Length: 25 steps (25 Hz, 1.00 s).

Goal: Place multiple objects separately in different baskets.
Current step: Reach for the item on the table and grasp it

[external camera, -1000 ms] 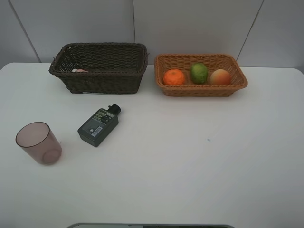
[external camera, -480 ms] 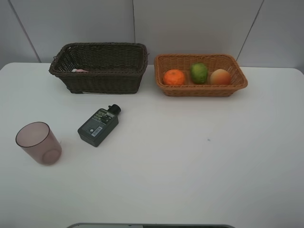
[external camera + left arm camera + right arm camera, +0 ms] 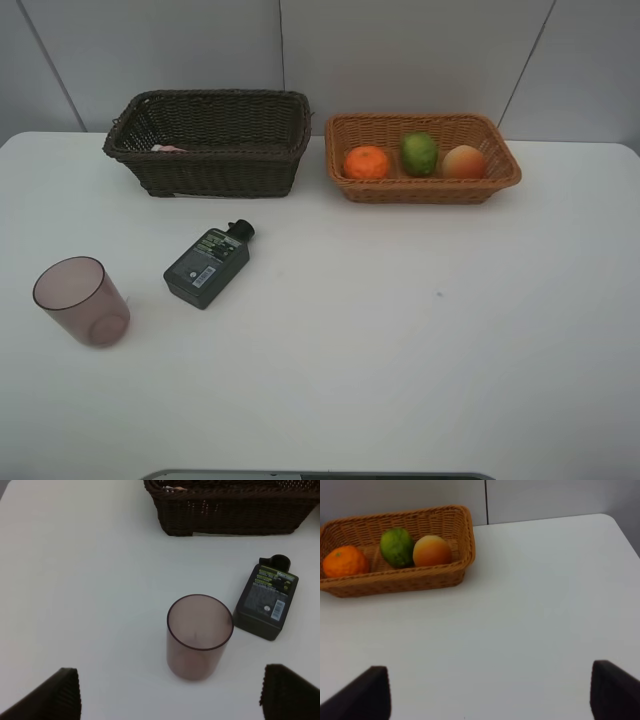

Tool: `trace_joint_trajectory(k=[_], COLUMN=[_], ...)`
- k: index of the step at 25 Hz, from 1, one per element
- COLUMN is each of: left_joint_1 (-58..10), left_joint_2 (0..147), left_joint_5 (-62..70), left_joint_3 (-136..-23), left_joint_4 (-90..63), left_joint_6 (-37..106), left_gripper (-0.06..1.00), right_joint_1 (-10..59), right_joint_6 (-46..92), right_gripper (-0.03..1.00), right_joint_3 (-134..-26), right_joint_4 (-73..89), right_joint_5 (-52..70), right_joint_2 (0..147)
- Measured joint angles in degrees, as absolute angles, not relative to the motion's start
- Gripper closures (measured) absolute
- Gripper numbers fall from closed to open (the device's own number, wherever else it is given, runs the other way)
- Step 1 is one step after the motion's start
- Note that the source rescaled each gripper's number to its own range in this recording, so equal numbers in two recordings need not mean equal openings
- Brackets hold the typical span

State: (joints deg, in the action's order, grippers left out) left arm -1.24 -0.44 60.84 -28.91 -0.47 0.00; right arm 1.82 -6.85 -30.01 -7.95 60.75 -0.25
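Exterior high: bottle near cup

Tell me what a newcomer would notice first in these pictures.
The bright fruit stands out: an orange, a green fruit and a red-orange fruit lined up in the tan basket at the back right. On the white table at the left, a mauve cup stands upright, a dark green bottle lying flat beside it, before the dark basket.
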Motion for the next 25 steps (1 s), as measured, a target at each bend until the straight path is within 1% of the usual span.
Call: trace_joint_trajectory(k=[25], left_joint_1=[-2.7], left_joint_2=[-0.4], left_joint_5=[60.8], left_joint_3=[-28.9], left_joint_4=[-0.5], left_joint_6=[0.0], left_gripper=[0.01], right_joint_1=[1.8], right_joint_6=[-6.8], right_gripper=[0.20], right_joint_3=[-30.0], right_joint_4=[-7.9], right_joint_5=[60.8], right_joint_2=[-0.2])
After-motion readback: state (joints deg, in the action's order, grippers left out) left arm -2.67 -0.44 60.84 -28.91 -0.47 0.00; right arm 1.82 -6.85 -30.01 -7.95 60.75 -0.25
